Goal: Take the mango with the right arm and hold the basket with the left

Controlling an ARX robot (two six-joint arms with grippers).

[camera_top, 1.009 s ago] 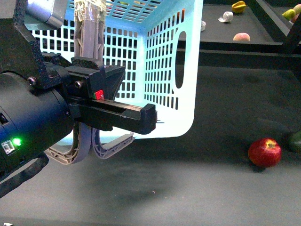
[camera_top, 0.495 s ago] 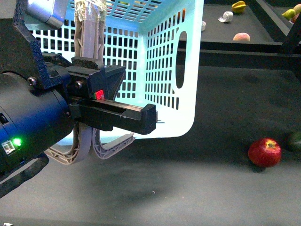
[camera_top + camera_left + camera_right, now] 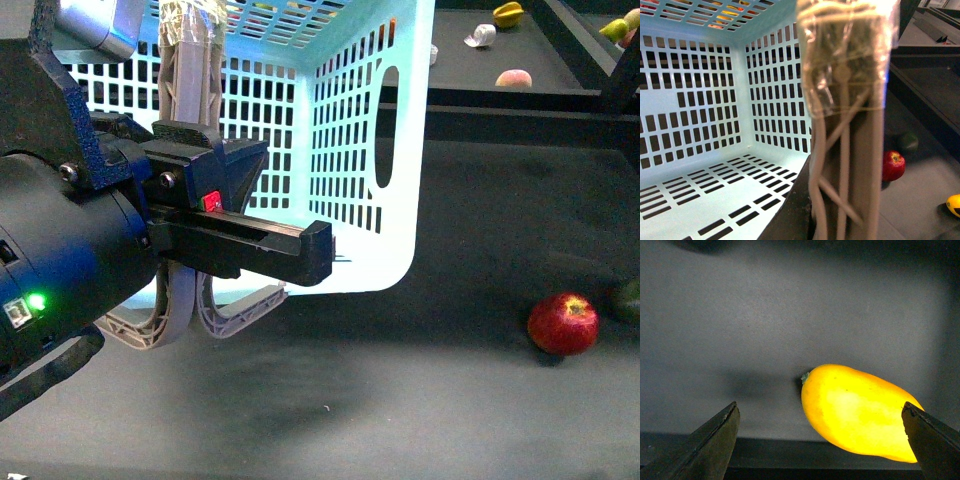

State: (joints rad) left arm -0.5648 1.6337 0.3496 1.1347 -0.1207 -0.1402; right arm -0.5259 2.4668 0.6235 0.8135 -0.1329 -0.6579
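Right gripper (image 3: 820, 406): I am holding it released, jaws spread wide. The smooth bright yellow oval mango (image 3: 860, 412) is lying on the dark table (image 3: 765, 315) just ahead of the fingertips and off-centre. Its blunt end is sitting close against one finger (image 3: 932, 440); I cannot tell if they are touching. Its stem end is reaching only about mid-gap, well apart from the other finger (image 3: 710, 440). The long axis is running nearly across the gap, finger to finger. In my judgement the coming move is calling for a sideways shift toward the fruit, and perhaps a wrist turn to close across its short axis.

Left gripper (image 3: 205, 150): I am clamping it on the taped grey-brown swing handle (image 3: 190, 70) of the pale turquoise slotted plastic basket (image 3: 350, 150), which is hanging tilted, open mouth toward me.

Beyond the basket, a red apple (image 3: 563, 322) and a dark green fruit (image 3: 628, 300) are lying near each other.

The front view is showing neither the right arm nor the mango. The left wrist view is catching a yellow sliver (image 3: 954, 205) past the apple, probably that fruit.
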